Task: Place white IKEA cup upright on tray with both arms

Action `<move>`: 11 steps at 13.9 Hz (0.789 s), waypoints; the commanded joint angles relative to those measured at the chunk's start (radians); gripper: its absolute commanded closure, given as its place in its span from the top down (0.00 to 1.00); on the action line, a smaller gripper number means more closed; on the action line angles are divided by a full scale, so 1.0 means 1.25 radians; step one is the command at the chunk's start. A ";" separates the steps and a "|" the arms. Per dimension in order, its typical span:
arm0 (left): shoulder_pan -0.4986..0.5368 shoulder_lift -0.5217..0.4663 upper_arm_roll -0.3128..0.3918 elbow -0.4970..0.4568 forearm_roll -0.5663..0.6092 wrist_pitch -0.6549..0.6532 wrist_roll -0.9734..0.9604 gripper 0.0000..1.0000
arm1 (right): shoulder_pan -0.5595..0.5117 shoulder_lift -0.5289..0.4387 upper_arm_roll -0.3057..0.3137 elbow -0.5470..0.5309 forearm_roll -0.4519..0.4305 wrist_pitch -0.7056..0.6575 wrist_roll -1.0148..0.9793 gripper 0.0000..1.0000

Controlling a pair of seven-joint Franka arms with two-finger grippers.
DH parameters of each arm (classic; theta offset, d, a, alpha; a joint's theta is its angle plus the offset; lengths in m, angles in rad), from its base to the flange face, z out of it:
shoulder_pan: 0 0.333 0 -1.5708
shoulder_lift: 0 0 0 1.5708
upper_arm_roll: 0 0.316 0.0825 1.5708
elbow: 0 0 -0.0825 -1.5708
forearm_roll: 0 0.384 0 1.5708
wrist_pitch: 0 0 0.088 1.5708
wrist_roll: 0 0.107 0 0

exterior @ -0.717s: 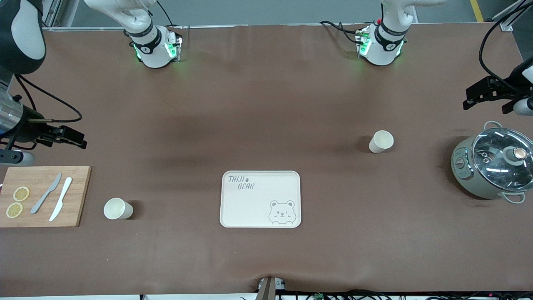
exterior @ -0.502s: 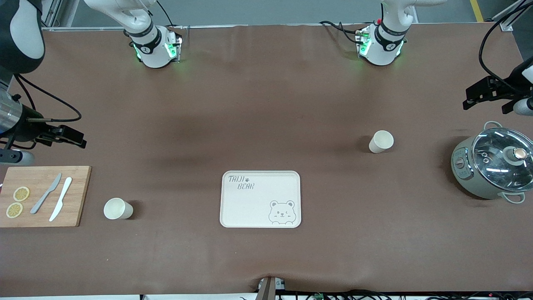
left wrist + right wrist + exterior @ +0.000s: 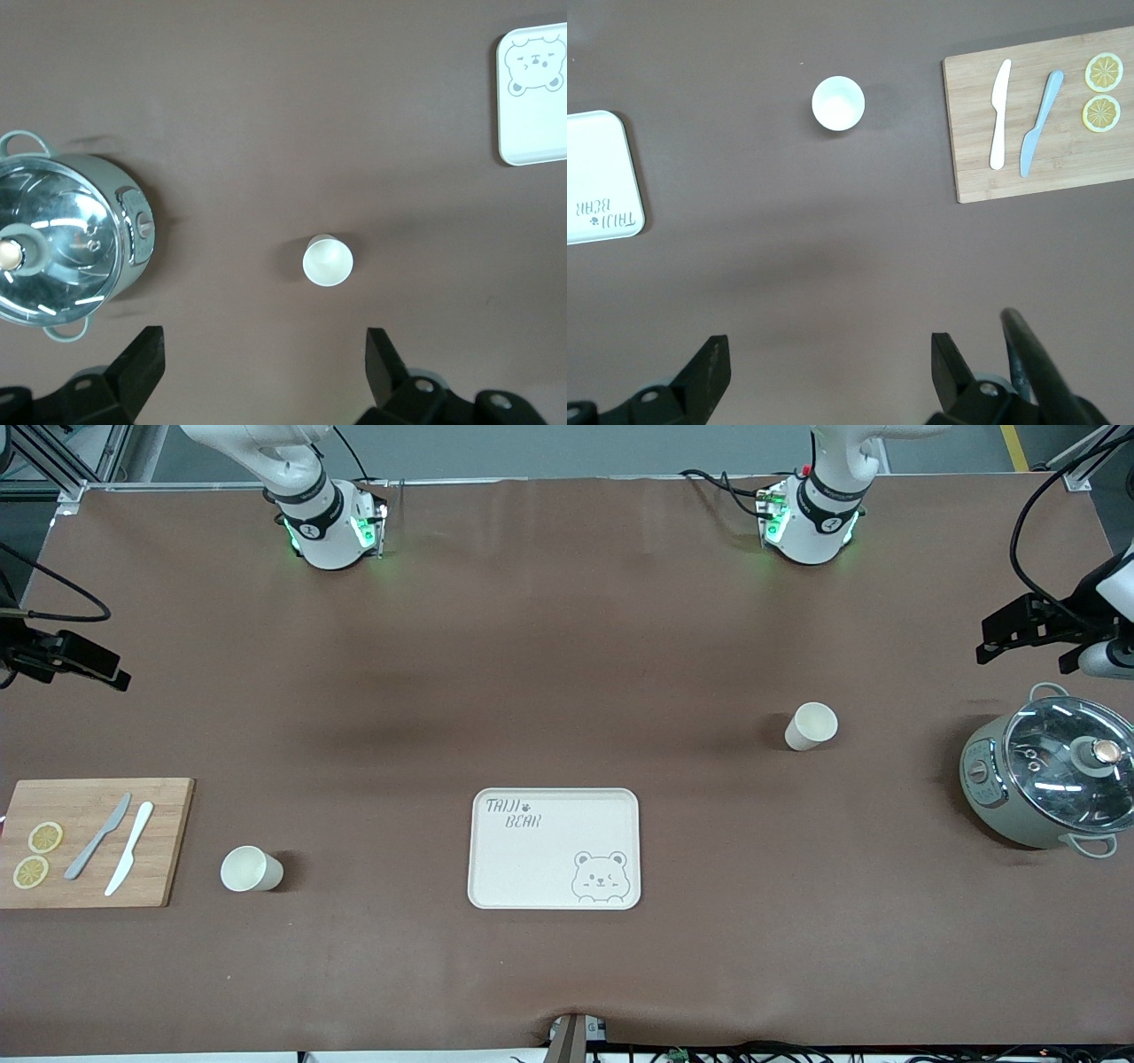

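Observation:
Two white cups stand upright on the brown table. One cup is toward the left arm's end, the other cup toward the right arm's end, beside the cutting board. The cream tray with the bear drawing lies between them and holds nothing. My left gripper hangs open over bare table near the pot. Over bare table at the right arm's end, my right gripper is open too. Neither holds anything.
A lidded pot stands at the left arm's end. A bamboo cutting board with two knives and two lemon slices lies at the right arm's end. Both arm bases stand along the table's back edge.
The right arm has swung up and away from the cutting board toward the table's edge; its upper section has left the view. The left gripper shifted slightly. Cups and tray are unmoved.

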State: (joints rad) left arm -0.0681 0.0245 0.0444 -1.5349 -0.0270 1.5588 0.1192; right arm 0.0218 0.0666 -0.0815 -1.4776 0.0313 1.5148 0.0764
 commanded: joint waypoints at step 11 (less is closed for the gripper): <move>-0.047 0.142 -0.053 -0.305 -0.029 0.463 -0.071 1.00 | 0.025 0.191 0.009 -0.003 0.039 0.211 0.012 1.00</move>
State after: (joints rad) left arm -0.1138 0.2312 -0.0134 -1.8208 -0.0560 2.0510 0.0568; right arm 0.0542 0.2566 -0.0713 -1.4936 0.0627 1.7539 0.0801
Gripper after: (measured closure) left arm 0.000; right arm 0.000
